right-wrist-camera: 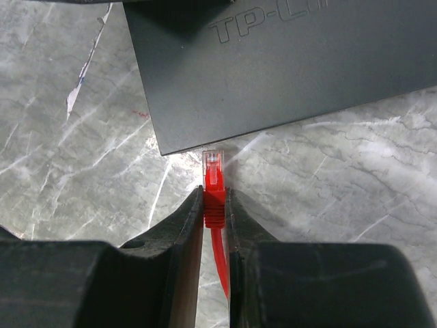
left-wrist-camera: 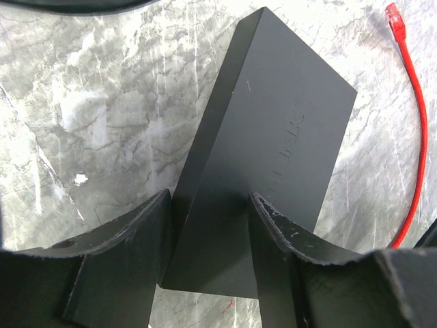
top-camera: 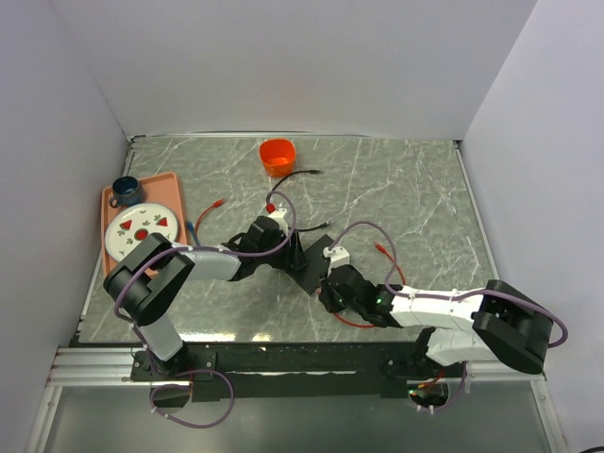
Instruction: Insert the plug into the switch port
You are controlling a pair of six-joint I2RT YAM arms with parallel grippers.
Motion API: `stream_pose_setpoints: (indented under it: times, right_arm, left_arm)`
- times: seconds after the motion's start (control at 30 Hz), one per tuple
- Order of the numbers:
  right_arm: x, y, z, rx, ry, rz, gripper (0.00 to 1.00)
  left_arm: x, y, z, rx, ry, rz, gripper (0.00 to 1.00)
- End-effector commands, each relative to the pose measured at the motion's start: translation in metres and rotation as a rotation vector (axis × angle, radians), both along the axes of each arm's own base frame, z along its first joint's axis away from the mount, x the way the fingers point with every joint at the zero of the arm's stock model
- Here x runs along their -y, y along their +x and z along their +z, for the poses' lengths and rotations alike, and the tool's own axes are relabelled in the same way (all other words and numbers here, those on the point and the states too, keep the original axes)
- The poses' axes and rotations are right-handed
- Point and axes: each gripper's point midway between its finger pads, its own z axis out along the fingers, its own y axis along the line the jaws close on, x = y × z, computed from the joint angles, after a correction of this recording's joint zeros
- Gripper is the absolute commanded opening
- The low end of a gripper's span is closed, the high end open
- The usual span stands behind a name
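Plug [right-wrist-camera: 214,171] in the right gripper [right-wrist-camera: 214,198], red boot pinched between fingers drawn almost together, clear tip poking out ahead. Tip right at the near edge of the black switch [right-wrist-camera: 287,68], by a corner; touching or just short, cannot tell. Red cable [right-wrist-camera: 220,263] trailing back from the plug between the fingers. Left gripper [left-wrist-camera: 208,205] set wide, end of the switch between its fingers, one finger beside the narrow side, the other crossing the lid; clamp or mere brace, cannot tell. From above, switch angled mid-table on the grey marble tabletop [top-camera: 425,189], between the two grippers. No sight of the switch port in any view. Red cable's other end loose beside the switch, connector [left-wrist-camera: 392,14] free on the marble. Far back, orange cup [top-camera: 276,156]; left, pink tray [top-camera: 168,192] with plate [top-camera: 139,231] and blue mug [top-camera: 125,191].
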Motion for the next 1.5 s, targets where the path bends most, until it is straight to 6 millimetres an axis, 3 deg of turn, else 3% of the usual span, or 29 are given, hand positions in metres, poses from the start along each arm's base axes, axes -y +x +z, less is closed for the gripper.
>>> stream_pose_setpoints:
  times: [0.0,0.33,0.97,1.47]
  right_arm:
    - [-0.015,0.013,0.018,0.053,0.05,-0.021,0.0]
    - [-0.014,0.017,0.015,0.052,0.029,-0.041,0.0]
    - [-0.01,0.02,0.031,0.093,0.04,-0.048,0.0]
    - [-0.022,0.021,0.02,0.073,0.052,-0.034,0.0]
  left_arm:
    - [-0.017,-0.029,-0.04,-0.144,0.099,-0.017,0.55]
    - [-0.017,-0.033,-0.043,-0.154,0.091,-0.024,0.54]
    - [-0.017,-0.033,-0.048,-0.16,0.102,-0.025,0.52]
    - [-0.013,-0.036,-0.043,-0.163,0.076,-0.041,0.5]
